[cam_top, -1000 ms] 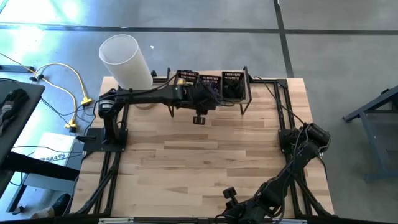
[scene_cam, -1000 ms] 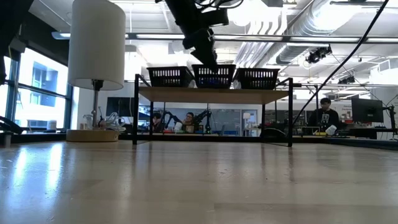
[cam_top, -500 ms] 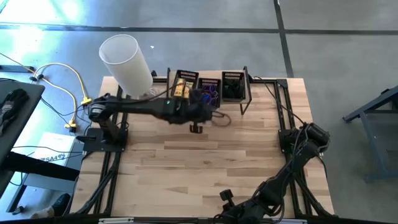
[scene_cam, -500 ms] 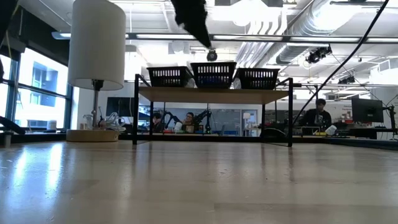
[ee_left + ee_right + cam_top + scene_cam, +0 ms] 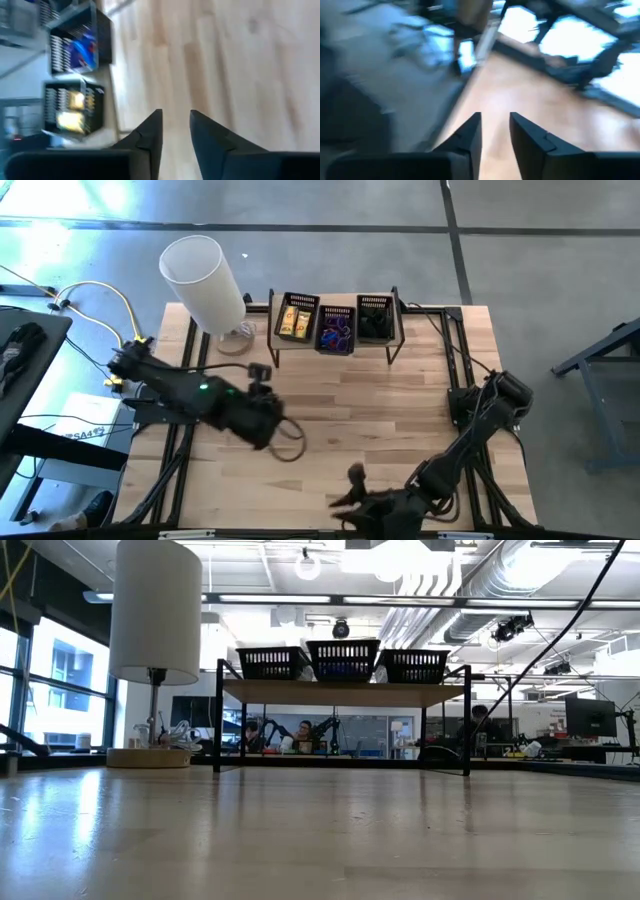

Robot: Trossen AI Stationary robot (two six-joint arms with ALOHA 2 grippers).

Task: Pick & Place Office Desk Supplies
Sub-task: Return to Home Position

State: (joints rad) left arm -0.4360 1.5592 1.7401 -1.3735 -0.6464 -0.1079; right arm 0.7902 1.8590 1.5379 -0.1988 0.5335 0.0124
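On the raised shelf (image 5: 335, 345), three mesh trays (image 5: 337, 328) of supplies; both claws (image 5: 175, 131) empty, fingers slightly parted.

supplies (image 5: 333, 330) sorted in raised trays

Tall white cylinder (image 5: 203, 277) at wooden table's (image 5: 380, 415) far left corner, on round base. 3 black mesh trays (image 5: 338, 327) side by side on raised black rack (image 5: 342, 692) at far edge. Yellow cables (image 5: 98, 330) on floor left of table. People seated in room behind.
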